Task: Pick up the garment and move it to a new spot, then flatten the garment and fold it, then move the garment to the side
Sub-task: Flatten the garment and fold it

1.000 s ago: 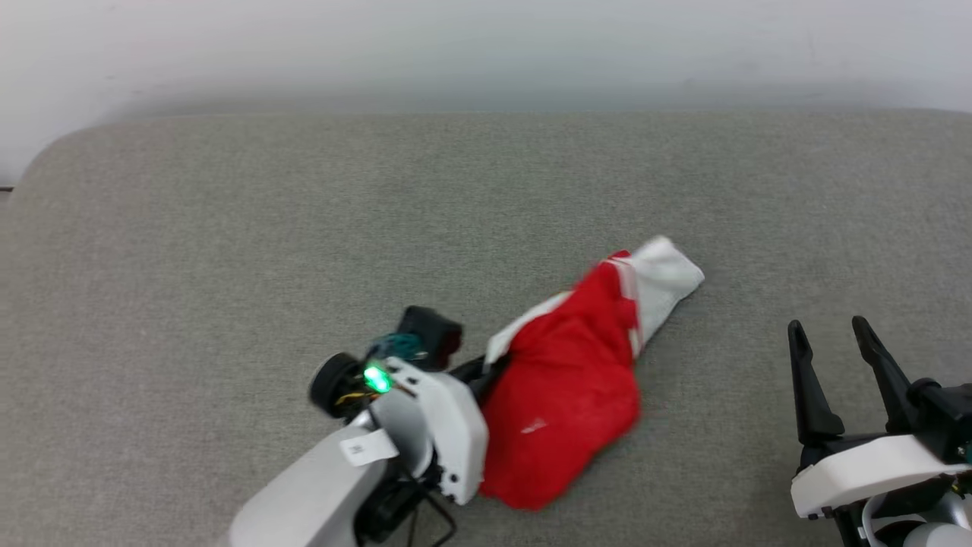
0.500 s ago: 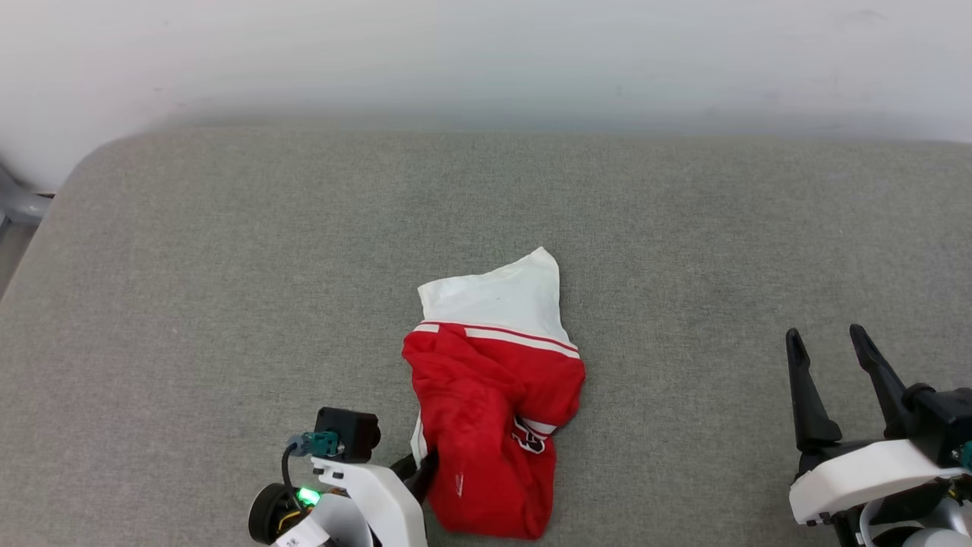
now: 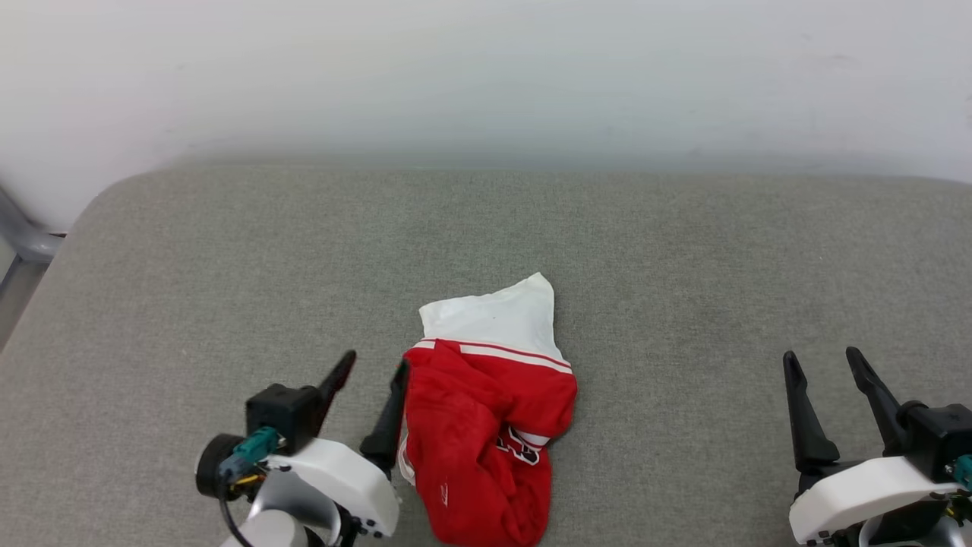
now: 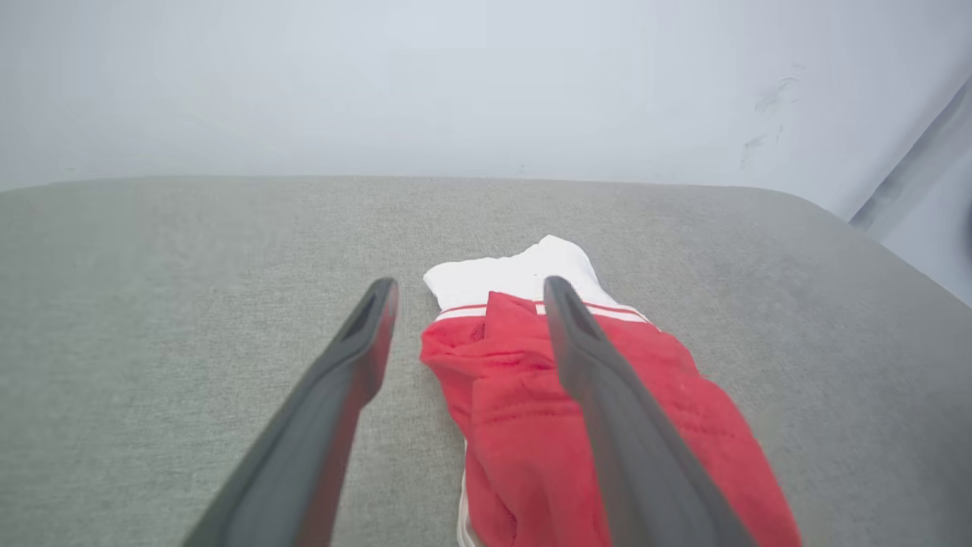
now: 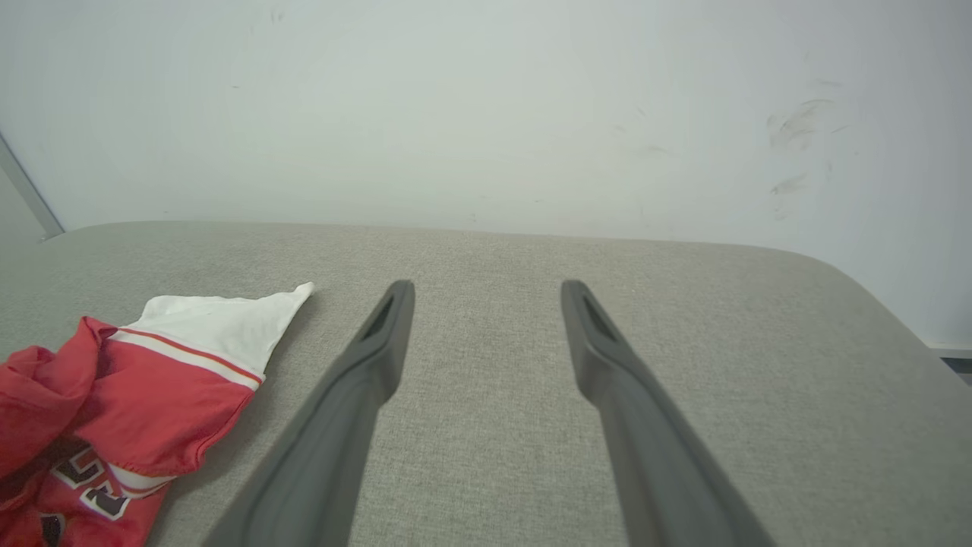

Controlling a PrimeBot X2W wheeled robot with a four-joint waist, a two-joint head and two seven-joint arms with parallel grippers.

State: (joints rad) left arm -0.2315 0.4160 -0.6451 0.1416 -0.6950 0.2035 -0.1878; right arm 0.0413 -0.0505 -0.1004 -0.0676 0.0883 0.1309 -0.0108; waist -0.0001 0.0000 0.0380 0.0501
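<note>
Garment (image 3: 486, 425) — a red jersey bunched into a heap, its white sleeve end (image 3: 497, 319) with red stripes pointing toward the wall (image 3: 486, 76) — lies on the grey fabric surface (image 3: 645, 251), near the front middle. The left gripper (image 3: 376, 361) sits just beside the heap's left edge, its fingers (image 3: 393, 406) spread wide and pinching nothing. The finger nearer the cloth runs along that edge; whether it touches cannot be told. In the left wrist view the garment (image 4: 501, 395) lies ahead of the left gripper (image 4: 471, 285), its red folds partly in the gap between the fingers. The right gripper (image 3: 820, 355) hangs well apart to the garment's right, likewise spread and empty. From its wrist camera, the right gripper (image 5: 487, 285) has the garment (image 5: 152, 387) off at lower left — black white-outlined lettering (image 5: 83, 475) partly showing.
</note>
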